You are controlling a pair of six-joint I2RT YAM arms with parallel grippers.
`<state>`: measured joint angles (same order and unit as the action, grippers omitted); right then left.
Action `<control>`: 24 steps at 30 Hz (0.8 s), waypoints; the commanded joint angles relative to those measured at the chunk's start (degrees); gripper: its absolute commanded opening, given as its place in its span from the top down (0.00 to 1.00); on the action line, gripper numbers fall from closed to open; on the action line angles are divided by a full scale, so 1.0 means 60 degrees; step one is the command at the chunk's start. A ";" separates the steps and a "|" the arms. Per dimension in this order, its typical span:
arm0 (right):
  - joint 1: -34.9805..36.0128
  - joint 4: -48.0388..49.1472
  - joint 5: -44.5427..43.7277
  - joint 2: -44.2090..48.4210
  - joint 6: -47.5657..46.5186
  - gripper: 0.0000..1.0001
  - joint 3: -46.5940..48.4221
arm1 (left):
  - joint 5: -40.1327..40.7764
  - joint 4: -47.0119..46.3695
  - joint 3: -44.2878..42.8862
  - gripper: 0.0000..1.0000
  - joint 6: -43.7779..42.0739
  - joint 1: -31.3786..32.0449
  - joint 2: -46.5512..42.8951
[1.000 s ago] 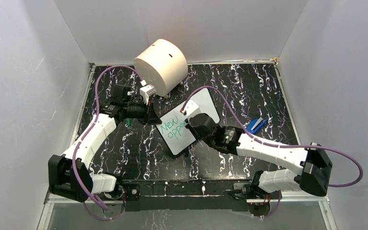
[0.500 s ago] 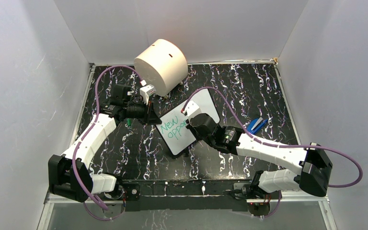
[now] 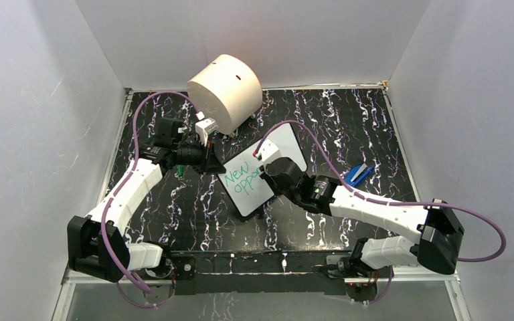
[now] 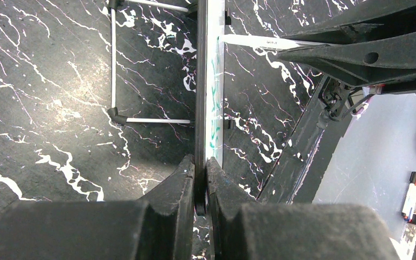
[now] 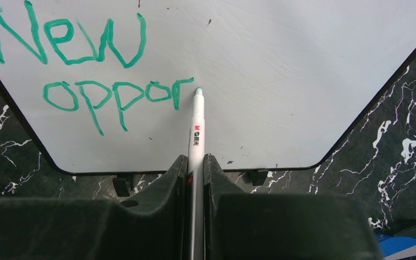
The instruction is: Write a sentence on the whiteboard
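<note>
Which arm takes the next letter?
Right. The right fingers grip the marker, tip at the end of the unfinished sentence on the whiteboard. The left fingers clamp its edge.

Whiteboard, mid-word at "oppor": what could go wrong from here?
1. The left gripper pinches the whiteboard only by its thin edge; pressure from the marker may tilt or slide it, skewing the sentence.
2. The marker sticks well out of the right gripper; it could slip back or twist in the jaws, leaving faint strokes.
</note>
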<state>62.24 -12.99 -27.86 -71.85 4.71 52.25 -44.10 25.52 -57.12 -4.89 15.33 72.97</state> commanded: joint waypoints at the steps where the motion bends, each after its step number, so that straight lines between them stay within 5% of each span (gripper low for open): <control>1: -0.0097 0.0583 -0.0054 -0.0018 0.0049 1.00 -0.0005 | 0.0656 0.0406 -0.0015 1.00 -0.0428 -0.0017 0.0150; 24: -0.0263 0.0547 0.0921 0.0016 -0.0051 1.00 0.0002 | 0.0669 0.0413 -0.0019 1.00 -0.0431 -0.0021 0.0208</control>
<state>60.84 -12.23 -26.00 -71.99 4.58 51.92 -43.94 25.54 -57.12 -4.89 15.33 73.10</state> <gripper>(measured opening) 0.209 0.080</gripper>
